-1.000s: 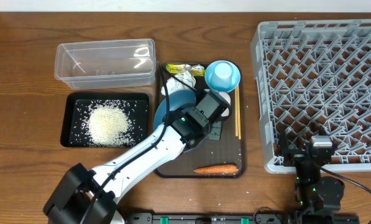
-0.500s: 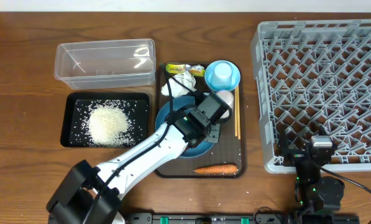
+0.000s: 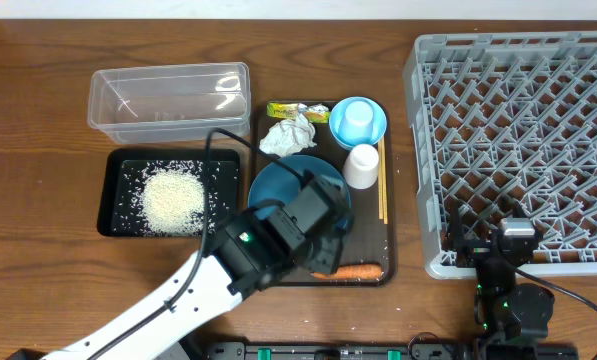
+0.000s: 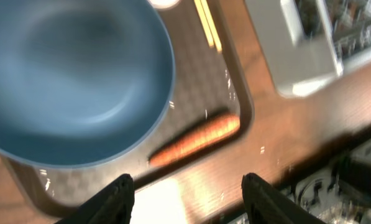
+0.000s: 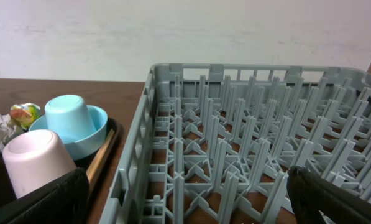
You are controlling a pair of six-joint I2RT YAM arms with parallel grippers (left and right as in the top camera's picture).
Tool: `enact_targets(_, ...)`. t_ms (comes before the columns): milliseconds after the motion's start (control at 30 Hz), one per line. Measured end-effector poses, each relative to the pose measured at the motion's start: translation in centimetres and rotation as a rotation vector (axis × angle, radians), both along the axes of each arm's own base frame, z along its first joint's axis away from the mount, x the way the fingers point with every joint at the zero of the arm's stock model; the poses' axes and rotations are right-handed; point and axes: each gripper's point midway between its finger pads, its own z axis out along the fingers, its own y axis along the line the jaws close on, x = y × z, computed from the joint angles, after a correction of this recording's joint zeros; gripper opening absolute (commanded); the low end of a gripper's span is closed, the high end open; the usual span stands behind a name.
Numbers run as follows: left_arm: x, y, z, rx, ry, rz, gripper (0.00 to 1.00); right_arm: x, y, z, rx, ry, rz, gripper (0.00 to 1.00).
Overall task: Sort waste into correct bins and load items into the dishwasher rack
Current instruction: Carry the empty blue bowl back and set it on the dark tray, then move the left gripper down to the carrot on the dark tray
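Note:
The large blue bowl lies upright on the brown serving tray. My left gripper hovers open and empty over the tray's front edge, just short of the orange carrot. The tissue, wrapper, light-blue cup, white cup and chopsticks lie on the same tray. White rice fills the black tray. My right gripper stands open at the grey rack's front edge.
The clear tub stands behind the black tray at the left. The left arm stretches from the front edge up to the brown tray. The rack takes up the right side of the table.
My left gripper has opened and let go of the blue bowl, which now rests on the brown tray. The left arm has drawn back toward the front. The right arm has not moved.

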Motion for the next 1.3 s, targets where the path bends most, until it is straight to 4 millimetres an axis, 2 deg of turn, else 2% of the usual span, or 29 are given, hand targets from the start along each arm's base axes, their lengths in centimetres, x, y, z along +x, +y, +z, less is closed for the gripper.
enact_targets(67, -1.2, -0.4, -1.0, 0.026, 0.025, -0.032, 0.44, 0.0, 0.0, 0.0, 0.000, 0.000, 0.000, 0.99)
enact_targets(100, -1.8, -0.6, -1.8, 0.042, 0.046, -0.039, 0.35, 0.0, 0.0, 0.0, 0.000, 0.000, 0.000, 0.99)
enact_targets(200, -3.6, -0.8, -5.1, 0.116, 0.125, -0.044, 0.24, 0.0, 0.0, 0.0, 0.000, 0.000, 0.000, 0.99)
enact_targets(267, -4.3, -0.7, -7.1, 0.171, 0.172, -0.028, 0.19, 0.0, 0.0, 0.0, 0.000, 0.000, 0.000, 0.99)
enact_targets(300, -4.5, -0.6, -8.2, 0.203, 0.196, -0.014, 0.13, 0.0, 0.0, 0.0, 0.000, 0.000, 0.000, 0.99)
enact_targets(367, -4.3, -0.4, -9.6, 0.248, 0.224, 0.029, 0.07, 0.0, 0.0, 0.0, 0.000, 0.000, 0.000, 0.99)
enact_targets(533, -2.3, 0.3, -12.3, 0.318, 0.224, 0.142, 0.06, 0.0, 0.0, 0.0, 0.000, 0.000, 0.000, 0.99)
enact_targets(733, -0.2, 1.6, -13.4, 0.339, 0.229, 0.264, 0.06, 0.0, 0.0, 0.0, 0.000, 0.000, 0.000, 0.99)
enact_targets(933, 0.9, 0.7, -14.6, 0.313, 0.223, 0.289, 0.06, 0.0, 0.0, 0.0, 0.000, 0.000, 0.000, 0.99)
enact_targets(1100, 2.0, 0.0, -14.8, 0.288, 0.180, 0.297, 0.10, 0.0, 0.0, 0.0, 0.000, 0.000, 0.000, 0.99)
enact_targets(1233, 2.0, 0.8, -14.7, 0.325, 0.166, 0.297, 0.12, 0.0, 0.0, 0.0, 0.000, 0.000, 0.000, 0.99)
enact_targets(1300, 1.6, 1.3, -14.3, 0.350, 0.177, 0.290, 0.17, 0.0, 0.0, 0.0, 0.000, 0.000, 0.000, 0.99)
